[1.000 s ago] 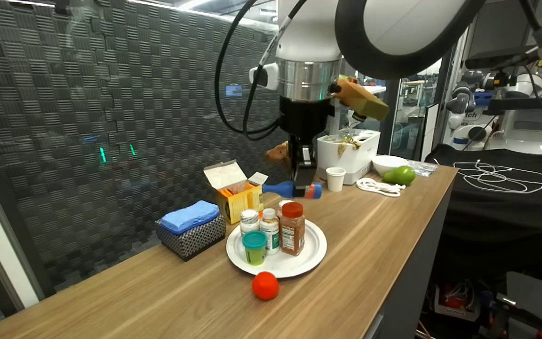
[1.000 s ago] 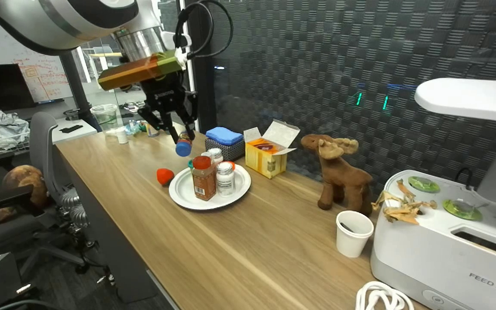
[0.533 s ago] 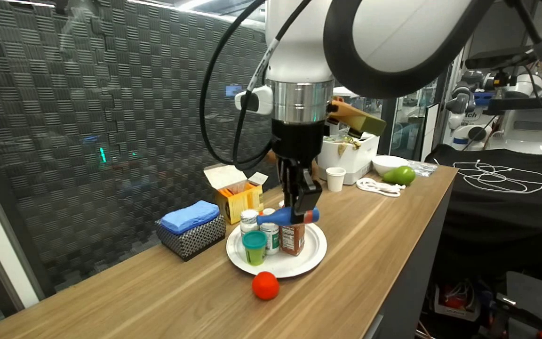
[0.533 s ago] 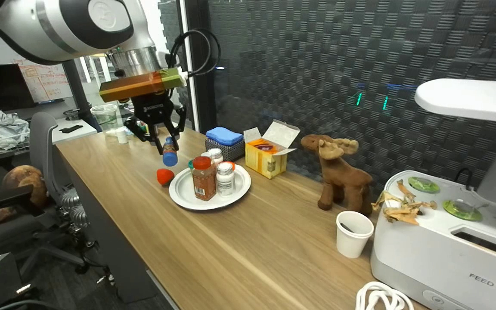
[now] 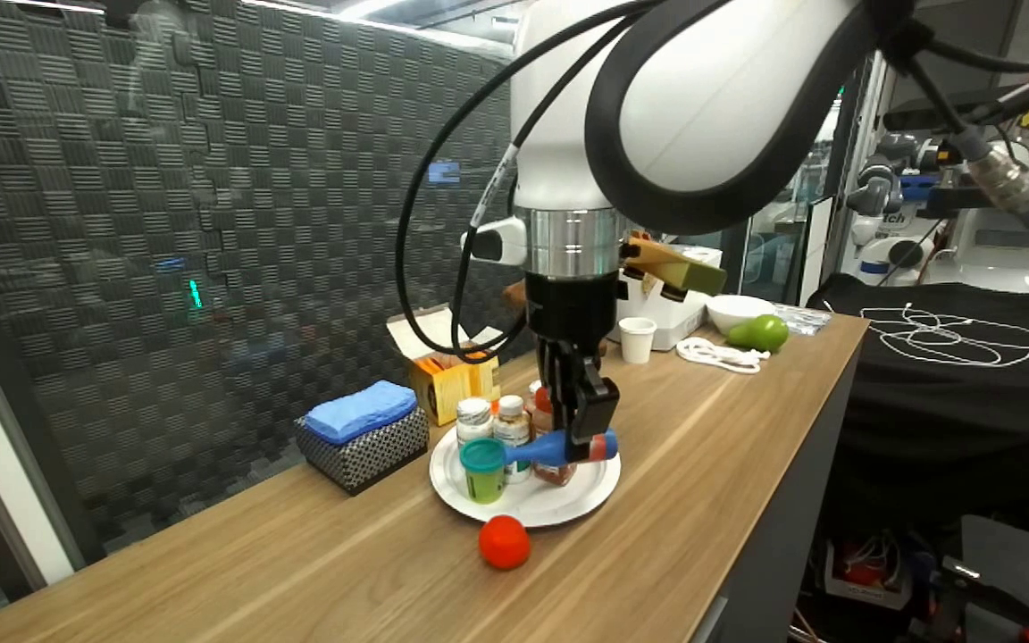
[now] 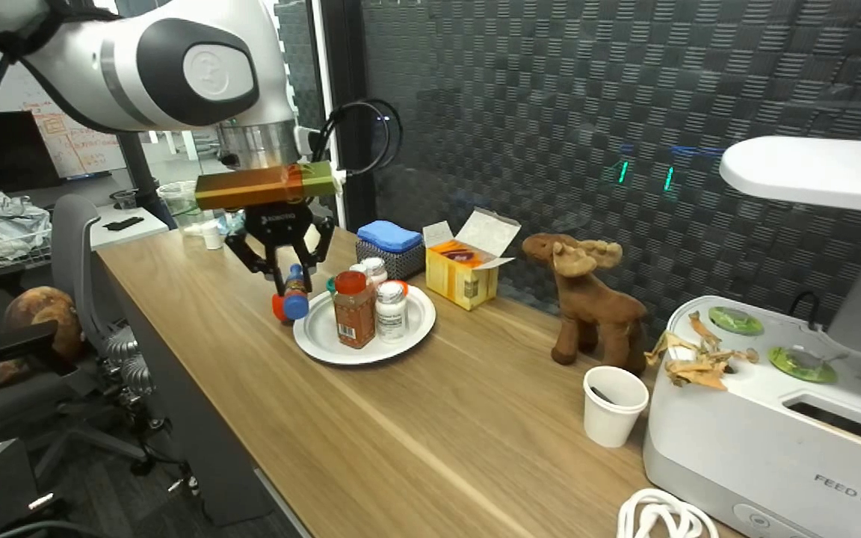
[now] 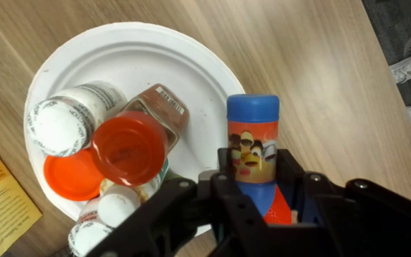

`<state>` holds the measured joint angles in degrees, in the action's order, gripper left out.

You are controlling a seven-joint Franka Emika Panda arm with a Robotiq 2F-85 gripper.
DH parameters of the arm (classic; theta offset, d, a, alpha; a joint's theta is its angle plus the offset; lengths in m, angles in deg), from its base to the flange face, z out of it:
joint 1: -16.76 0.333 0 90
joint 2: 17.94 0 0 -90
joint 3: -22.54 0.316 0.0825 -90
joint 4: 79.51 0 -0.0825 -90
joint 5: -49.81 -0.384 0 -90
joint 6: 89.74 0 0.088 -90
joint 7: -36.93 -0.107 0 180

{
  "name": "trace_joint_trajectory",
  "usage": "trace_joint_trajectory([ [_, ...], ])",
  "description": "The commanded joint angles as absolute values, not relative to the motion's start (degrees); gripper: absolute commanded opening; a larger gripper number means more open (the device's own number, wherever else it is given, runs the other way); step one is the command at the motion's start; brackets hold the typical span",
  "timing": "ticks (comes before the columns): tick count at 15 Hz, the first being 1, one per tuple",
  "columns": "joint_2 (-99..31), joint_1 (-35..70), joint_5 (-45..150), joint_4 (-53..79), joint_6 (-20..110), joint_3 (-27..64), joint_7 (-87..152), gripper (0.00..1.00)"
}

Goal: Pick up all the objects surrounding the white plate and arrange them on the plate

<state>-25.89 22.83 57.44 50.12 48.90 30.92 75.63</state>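
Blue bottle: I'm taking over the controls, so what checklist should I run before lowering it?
1. Grip: ok, the tool is shut on the blue bottle.
2. Blue bottle upright: not ok, held sideways.
3. Whole bottle over the plate: not ok, it appears across the rim in the wrist view.
4. Apart from the green tub: cannot tell, they overlap in an exterior view.
5. Red-capped jar upright: ok, on the plate.

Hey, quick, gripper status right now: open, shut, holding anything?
Gripper: closed, holding the blue bottle with the picture label, tipped sideways.
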Motion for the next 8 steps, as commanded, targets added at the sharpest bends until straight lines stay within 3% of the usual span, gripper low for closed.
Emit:
trace_joint_trajectory([
  [1, -28.7, 21.4, 54.2, 47.3, 48.5, 31.3, 78.8, 0.1],
  [8, -32.9, 19.7, 51.3, 43.0, 47.7, 31.7, 81.3, 0.1],
])
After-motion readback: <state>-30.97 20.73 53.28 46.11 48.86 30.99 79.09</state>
